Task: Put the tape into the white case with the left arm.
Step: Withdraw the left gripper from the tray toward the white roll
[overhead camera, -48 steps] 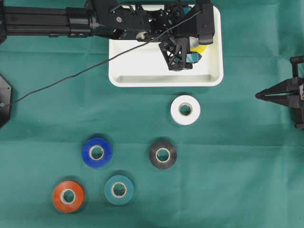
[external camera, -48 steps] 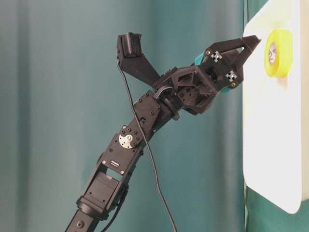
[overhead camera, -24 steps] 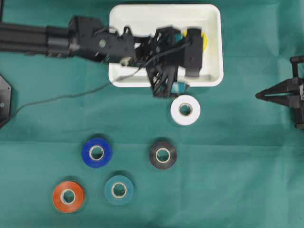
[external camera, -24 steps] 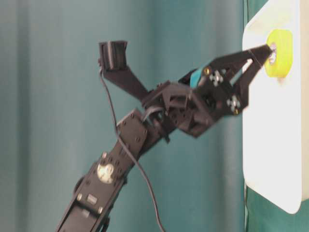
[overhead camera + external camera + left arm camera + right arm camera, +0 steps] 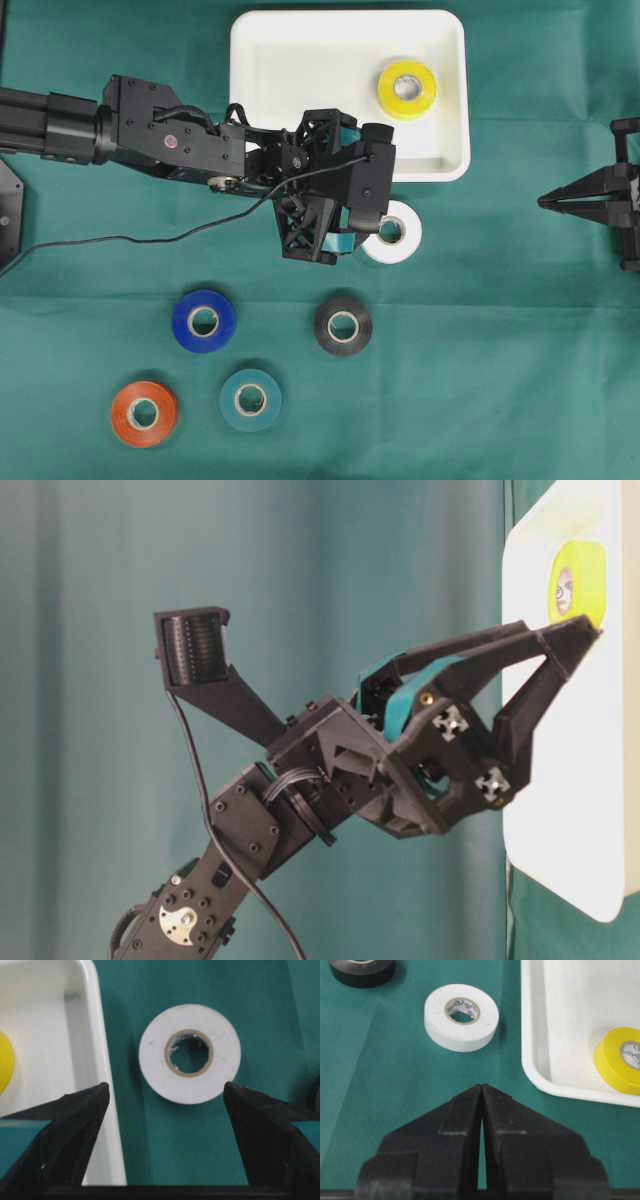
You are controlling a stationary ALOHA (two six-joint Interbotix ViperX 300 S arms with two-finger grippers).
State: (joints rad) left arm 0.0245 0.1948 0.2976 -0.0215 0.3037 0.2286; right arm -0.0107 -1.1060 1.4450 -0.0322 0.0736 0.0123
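- The white tape (image 5: 393, 232), a flat roll with a tan cardboard core, was seen lying on its side on the desk just below the lower right corner of the white case (image 5: 260, 110), apart from its rim.
- The left arm (image 5: 170, 145) was stretched in from the left, and its gripper (image 5: 165, 1110) was held over the white tape with the fingers (image 5: 70, 1120) spread wide on either side of the roll, nothing being gripped.
- In the wrist view one finger was seen over the rim of the case and the other over the cloth to the right of the roll.
- The desk (image 5: 520, 380) was covered with a dark green cloth, and a teal curtain was seen behind the arm in the table-level view.
- On the cloth, from left to right, an orange roll (image 5: 144, 413), a blue roll (image 5: 204, 321), a teal roll (image 5: 250, 400) and a black roll (image 5: 343, 325) were laid flat, all well apart from the case.
- The white case, a shallow tray with rounded corners, was placed at the top centre; a single yellow roll (image 5: 406, 89) was held in its upper right part.
- At the far right edge the right gripper (image 5: 481, 1110) was kept low over the cloth with its fingers pressed together, empty.
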